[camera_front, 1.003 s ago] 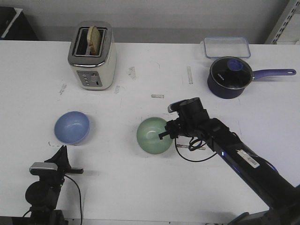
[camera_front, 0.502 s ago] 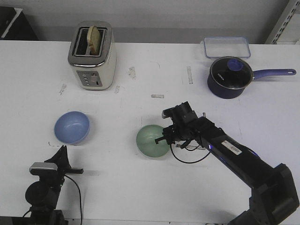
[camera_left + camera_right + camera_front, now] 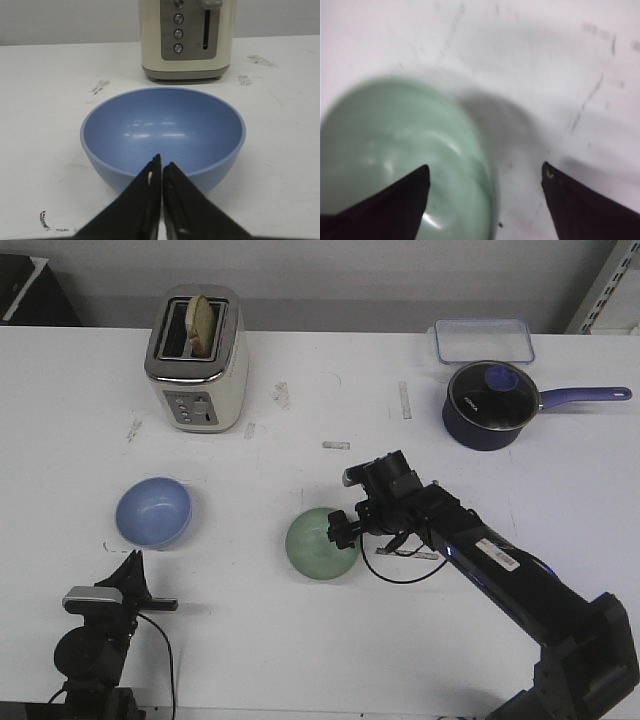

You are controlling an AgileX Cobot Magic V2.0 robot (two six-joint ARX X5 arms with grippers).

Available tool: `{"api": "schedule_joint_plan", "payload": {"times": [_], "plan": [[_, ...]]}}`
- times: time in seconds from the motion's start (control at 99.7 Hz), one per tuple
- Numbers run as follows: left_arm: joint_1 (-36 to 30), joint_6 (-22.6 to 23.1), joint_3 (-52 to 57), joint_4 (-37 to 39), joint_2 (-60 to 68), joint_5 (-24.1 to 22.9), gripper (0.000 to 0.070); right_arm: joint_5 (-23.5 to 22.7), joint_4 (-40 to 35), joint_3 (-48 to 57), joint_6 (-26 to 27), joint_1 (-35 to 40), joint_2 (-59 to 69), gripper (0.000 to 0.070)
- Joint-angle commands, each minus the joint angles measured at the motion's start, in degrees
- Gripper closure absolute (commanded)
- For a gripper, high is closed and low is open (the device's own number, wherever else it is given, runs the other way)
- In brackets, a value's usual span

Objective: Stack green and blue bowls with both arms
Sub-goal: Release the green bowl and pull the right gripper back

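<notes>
Two bowls: one green bowl (image 3: 319, 544), one blue bowl (image 3: 153, 512).

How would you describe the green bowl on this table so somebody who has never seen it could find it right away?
Start at the cream toaster at the back left of the white table, then come toward the front middle. The green bowl sits there, with the right gripper open over its rim. It is pale mint; the same-shaped blue bowl stands apart to its left.
</notes>
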Motion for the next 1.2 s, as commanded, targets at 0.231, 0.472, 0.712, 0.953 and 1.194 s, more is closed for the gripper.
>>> {"api": "schedule_joint_plan", "payload": {"times": [0.231,0.472,0.712,0.953,1.194], "plan": [[0.0,-0.3,-1.2,0.7,-0.1,0.1,0.0697,0.8,2.6,4.1,-1.1,-3.3,-9.0,0.0453],[0.0,-0.2,-1.2,0.8,-0.1,0.1,0.0697,11.6,-0.1,4.0,-4.5,-9.6,-18.8,0.0695],[0.0,-0.2,-1.2,0.8,-0.1,0.1,0.0697,18.7,-1.1,-2.8,-8.8,-18.2,-28.3,0.0695],[0.0,-1.0,-1.2,0.8,-0.1,0.1,0.0697,17.8,6.4,-19.8,-13.1,-26.1,-39.9,0.0695],[0.0,-3.3,-1.0,2.2,-0.1,0.0,0.0698,16.7,14.9,-36.3,-13.5,-28.1,-51.0,0.0695]]}}
